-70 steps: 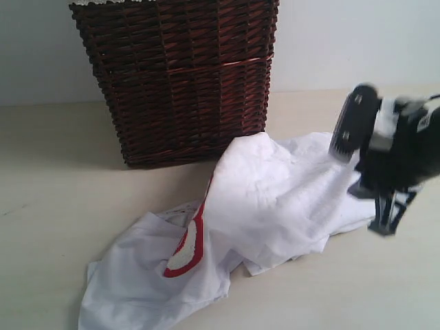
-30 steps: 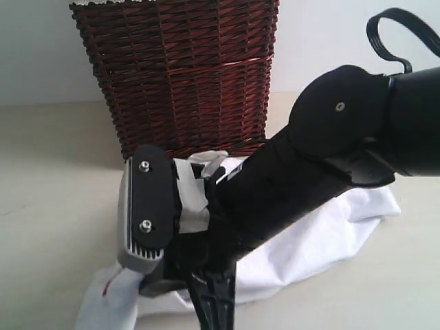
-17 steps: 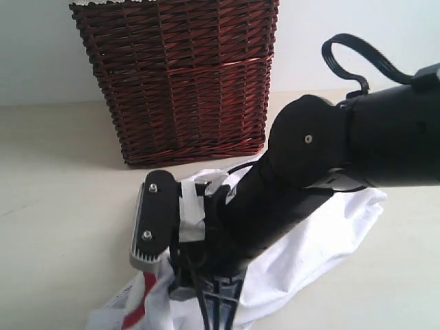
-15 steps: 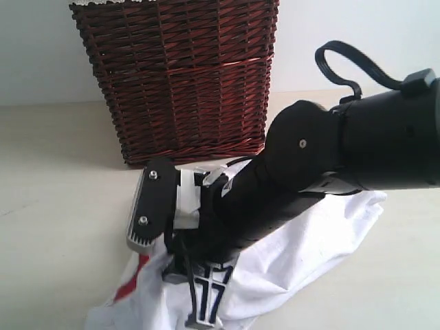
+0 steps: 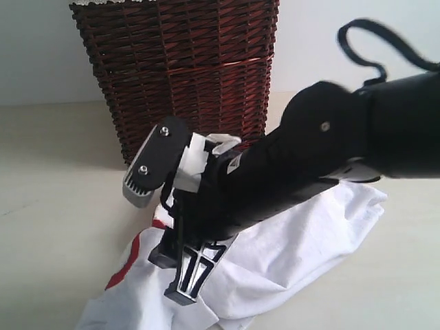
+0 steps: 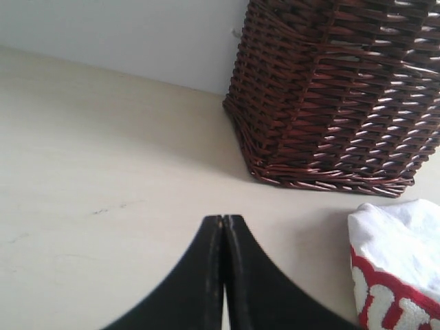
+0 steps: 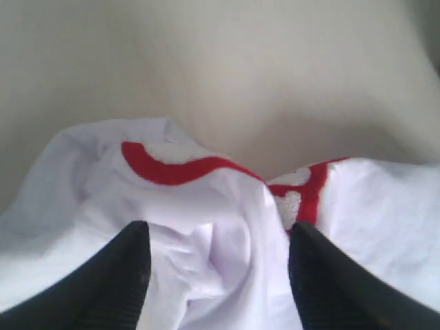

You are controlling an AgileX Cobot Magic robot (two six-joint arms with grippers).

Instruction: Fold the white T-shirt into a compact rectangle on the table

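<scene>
**Right gripper (image 5: 172, 278) open above the crumpled white T-shirt (image 5: 309, 234)**

The right gripper hangs with its jaws spread wide and grips nothing. The white T-shirt lies directly under and between its fingers, heaped in loose folds on the table (image 5: 55, 172). Red-outlined lettering shows just beyond the fingertips. A dark wicker basket (image 5: 179, 75) stands close behind the gripper's wrist. The left gripper (image 6: 222, 223) is closed tight on nothing, well above bare table, with the shirt's edge near it and the basket ahead.

Likely risks: closing here could pinch several bunched layers at once, so a pull would drag the whole heap rather than spread it. The arm might also snag cloth or knock the basket.
</scene>
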